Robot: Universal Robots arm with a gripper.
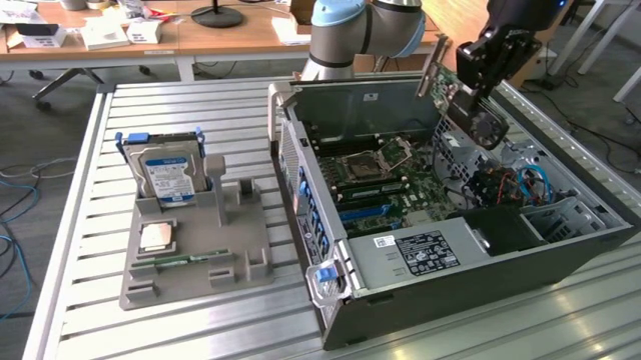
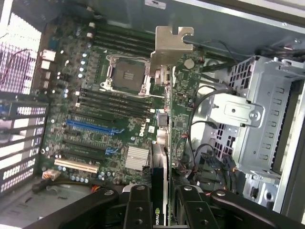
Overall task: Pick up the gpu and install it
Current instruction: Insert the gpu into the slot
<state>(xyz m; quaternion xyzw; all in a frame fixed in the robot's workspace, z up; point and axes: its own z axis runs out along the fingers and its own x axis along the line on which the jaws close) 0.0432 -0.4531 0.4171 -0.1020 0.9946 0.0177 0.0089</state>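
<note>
Gripper with gpu — above open case

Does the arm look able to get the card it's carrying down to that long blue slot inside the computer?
Probably yes. The gripper holds the gpu above the open computer case, whose side is off, and the blue slot lies bare, with no cable or part across it.
</note>
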